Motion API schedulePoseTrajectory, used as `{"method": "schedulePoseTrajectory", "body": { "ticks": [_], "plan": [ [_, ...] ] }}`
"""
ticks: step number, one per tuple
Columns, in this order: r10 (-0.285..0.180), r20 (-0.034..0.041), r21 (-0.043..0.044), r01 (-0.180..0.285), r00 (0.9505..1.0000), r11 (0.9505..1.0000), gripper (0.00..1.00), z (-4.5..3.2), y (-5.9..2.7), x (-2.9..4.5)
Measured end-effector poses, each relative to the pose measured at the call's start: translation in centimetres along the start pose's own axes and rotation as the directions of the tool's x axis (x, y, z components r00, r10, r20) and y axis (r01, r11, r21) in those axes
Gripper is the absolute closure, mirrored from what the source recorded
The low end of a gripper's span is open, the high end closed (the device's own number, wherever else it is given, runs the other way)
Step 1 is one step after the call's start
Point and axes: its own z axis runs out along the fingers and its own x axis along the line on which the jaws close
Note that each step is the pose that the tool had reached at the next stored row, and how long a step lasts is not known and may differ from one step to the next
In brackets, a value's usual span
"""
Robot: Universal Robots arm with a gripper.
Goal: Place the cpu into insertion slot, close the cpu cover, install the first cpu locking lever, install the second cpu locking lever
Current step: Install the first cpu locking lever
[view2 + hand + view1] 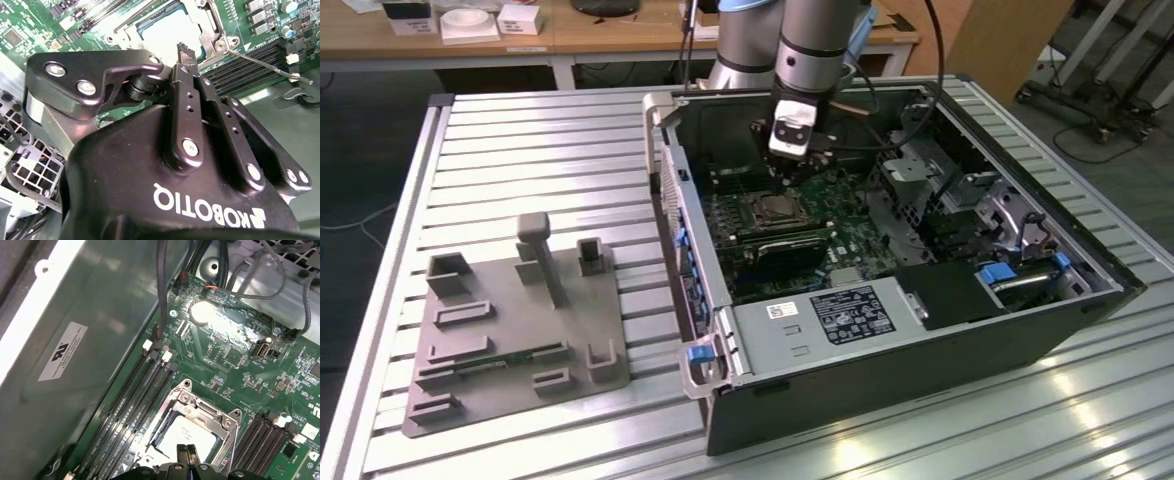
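Observation:
Inside the open computer case [881, 330], my gripper [791, 158] hangs just above the insertion slot [774, 210] on the green motherboard. The cpu [187, 432] lies flat in the slot, its silver-grey top showing through the cut-out of the cpu cover [227, 422], which lies down over it. In both wrist views the black fingertips [186, 452] meet with nothing between them, over the edge of the cpu [167, 32]. A thin metal locking lever [260, 62] sticks out at an angle from the socket corner, over the memory slots.
Long black memory slots [135, 400] run on both sides of the socket. Cables [162, 285] hang near the case wall. A grey power supply box [821, 315] sits in the case. A grey fixture plate [507, 330] lies on the slatted table at the exterior view's left.

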Motion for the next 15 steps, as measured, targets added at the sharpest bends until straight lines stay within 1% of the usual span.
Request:
{"method": "schedulePoseTrajectory", "body": {
  "ticks": [7,12,15],
  "plan": [
    [-0.017,-0.0001,-0.0002,0.017,0.9999,0.9999,0.90,0.01,-0.30,0.18],
    [-0.072,-0.0001,-0.0005,0.072,0.9974,0.9974,0.90,0.00,-0.34,0.19],
    [-0.083,0.0000,-0.0004,0.083,0.9966,0.9966,0.90,-0.09,-0.35,0.19]
  ]
}}
